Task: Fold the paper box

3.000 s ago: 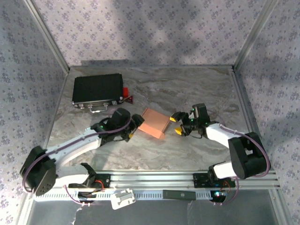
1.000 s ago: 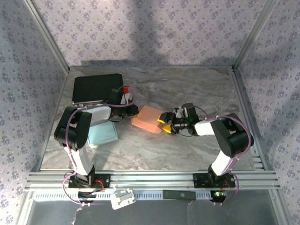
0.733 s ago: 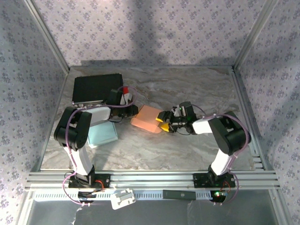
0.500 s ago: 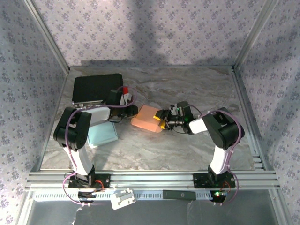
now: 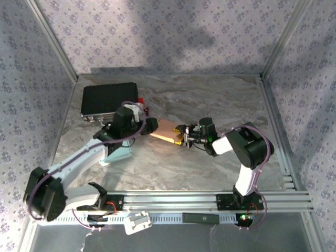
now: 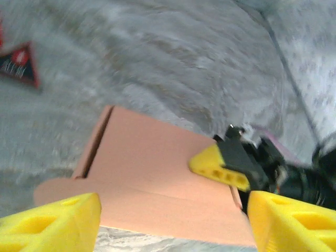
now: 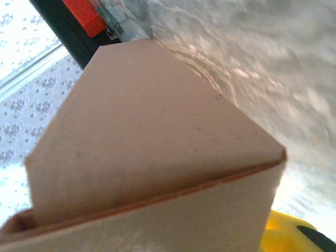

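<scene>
While the left gripper (image 5: 150,125) stood wide beside the paper box (image 5: 166,130) mid-desk (image 5: 220,100), the right gripper (image 5: 181,137) pinched its right edge.

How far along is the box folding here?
Done: the paper box shows creased panels raised into a shape. In hand: the right gripper seems to pinch one edge, with the left gripper open at the other end. Left: that end looks unclosed, a flap loose.

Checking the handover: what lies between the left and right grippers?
The paper box, with the left gripper and right gripper at opposite ends; the top view shows it.
</scene>
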Robot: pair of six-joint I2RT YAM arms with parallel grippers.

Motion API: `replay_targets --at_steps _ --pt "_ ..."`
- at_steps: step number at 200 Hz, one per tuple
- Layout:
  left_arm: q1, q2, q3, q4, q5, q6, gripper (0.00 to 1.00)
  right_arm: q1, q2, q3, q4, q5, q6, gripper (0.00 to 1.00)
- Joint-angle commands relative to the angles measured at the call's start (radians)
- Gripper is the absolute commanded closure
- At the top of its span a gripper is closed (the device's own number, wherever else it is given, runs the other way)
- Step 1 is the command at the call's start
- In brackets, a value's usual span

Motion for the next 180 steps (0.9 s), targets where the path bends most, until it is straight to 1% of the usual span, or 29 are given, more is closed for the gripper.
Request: replay_targets --at_steps 1,8,13,24,34,43,49,55,69,93,101,112,143,157,180 --pt "-0.179 -0.044 0.030 -0.084 -0.276 0.446 0.28 -0.025 -0.075 -0.013 -0.284 -0.044 0.090 0.66" --pt "-0.223 -0.047 0.025 -0.090 -0.322 0.568 0.28 -0.043 -0.112 0.002 -0.366 -0.065 0.053 0.65" --pt "-0.236 -0.048 0.024 -0.101 -0.333 0.639 0.28 -0.056 -0.139 0.014 -0.432 -0.080 0.021 0.65" --pt "-0.248 -0.042 0.031 -0.141 -0.302 0.775 0.27 -0.093 -0.192 0.050 -0.591 -0.120 -0.069 0.65" --pt "-0.264 -0.045 0.008 -0.128 -0.281 0.911 0.27 -0.123 -0.228 0.075 -0.707 -0.146 -0.136 0.65" --pt "-0.292 -0.053 -0.027 -0.062 -0.309 1.010 0.27 -0.150 -0.253 0.086 -0.783 -0.164 -0.180 0.66" --pt "-0.299 -0.056 -0.051 -0.004 -0.340 1.048 0.26 -0.166 -0.263 0.086 -0.817 -0.173 -0.201 0.66" --pt "-0.300 -0.052 -0.063 0.037 -0.343 1.084 0.24 -0.181 -0.269 0.085 -0.835 -0.182 -0.218 0.67" --pt "-0.313 -0.012 -0.092 0.147 -0.393 1.170 0.21 -0.200 -0.266 0.084 -0.866 -0.205 -0.244 0.68" --pt "-0.325 0.124 -0.063 0.168 -0.369 1.235 0.21 -0.207 -0.262 0.071 -0.856 -0.219 -0.243 0.69" --pt "-0.333 0.163 -0.068 0.205 -0.376 1.249 0.21 -0.212 -0.262 0.071 -0.856 -0.223 -0.246 0.69" --pt "-0.334 0.204 -0.072 0.238 -0.353 1.258 0.21 -0.217 -0.260 0.075 -0.857 -0.228 -0.246 0.69" --pt "-0.331 0.316 -0.039 0.337 -0.385 1.277 0.20 -0.226 -0.254 0.093 -0.881 -0.240 -0.265 0.70" --pt "-0.323 0.347 -0.007 0.328 -0.357 1.278 0.20 -0.230 -0.252 0.092 -0.880 -0.245 -0.265 0.70" --pt "-0.323 0.411 0.028 0.338 -0.346 1.287 0.21 -0.241 -0.247 0.090 -0.868 -0.253 -0.264 0.70"
